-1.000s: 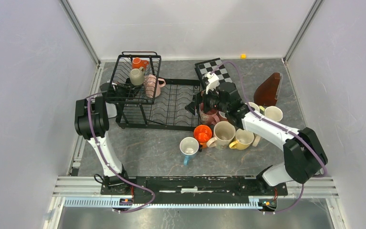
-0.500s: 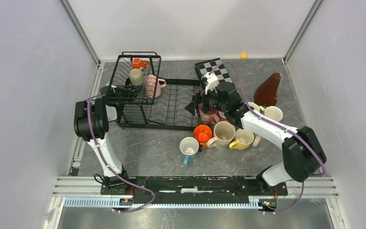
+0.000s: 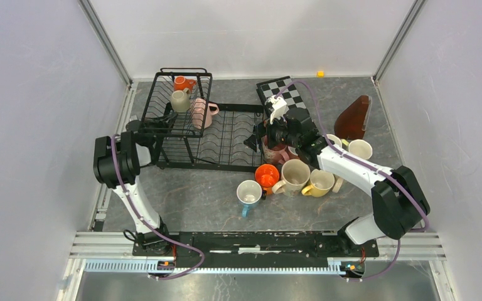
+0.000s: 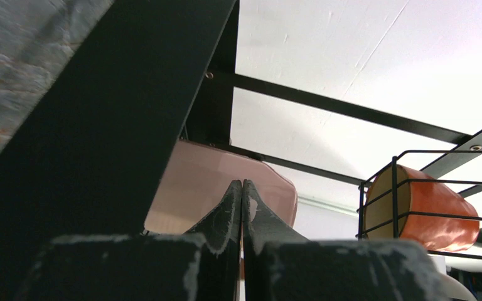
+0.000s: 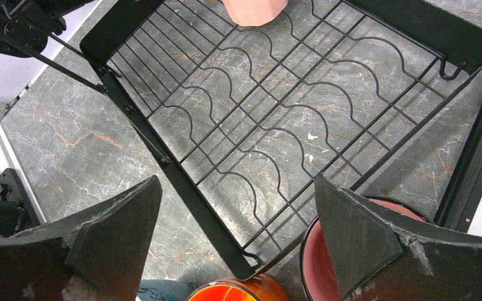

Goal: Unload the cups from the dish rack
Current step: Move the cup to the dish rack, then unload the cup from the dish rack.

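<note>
Grey marbled desk [image 3: 194, 194], white walls round it. I count three cups in the dish rack [image 3: 226, 143]. An orange cup [image 3: 182, 82] is at the back of the tall basket part, with a beige cup [image 3: 179, 100] just in front of it. A pink cup [image 3: 204, 113] lies on its side where the basket meets the flat tray.

The other cups are out on the desk, bunched right of the rack:
- dark red cup [image 3: 275, 152], just beside the tray's near right corner
- second orange cup [image 3: 267, 175], in front of that
- white cup [image 3: 249, 191] with a blue handle, nearest the arm bases
- big beige cup [image 3: 295, 174]
- yellow cup [image 3: 320, 182]
- cream cup [image 3: 359, 149], further right
- pale cup [image 3: 334, 139], part hidden by the right arm [image 3: 351, 168]

Right jaws are spread wide, grasping nothing, hanging over the tray's right end. On the right wrist view I see tray wire between the fingers [image 5: 113, 238], with the dark red cup's rim under the right one.

Left jaws are clenched tip to tip with nothing between them. They sit low at the basket's left side, out from the left arm [image 3: 116, 160]. The left wrist view looks up past a black rack bar at the pink cup, with the orange cup behind wire to the right. I cannot tell if the tips touch the rack.

A checkerboard [image 3: 285, 91] lies at the back behind the right arm, with a brown object [image 3: 353, 119] right of it. A small orange bit [image 3: 320, 73] sits by the back wall.
</note>
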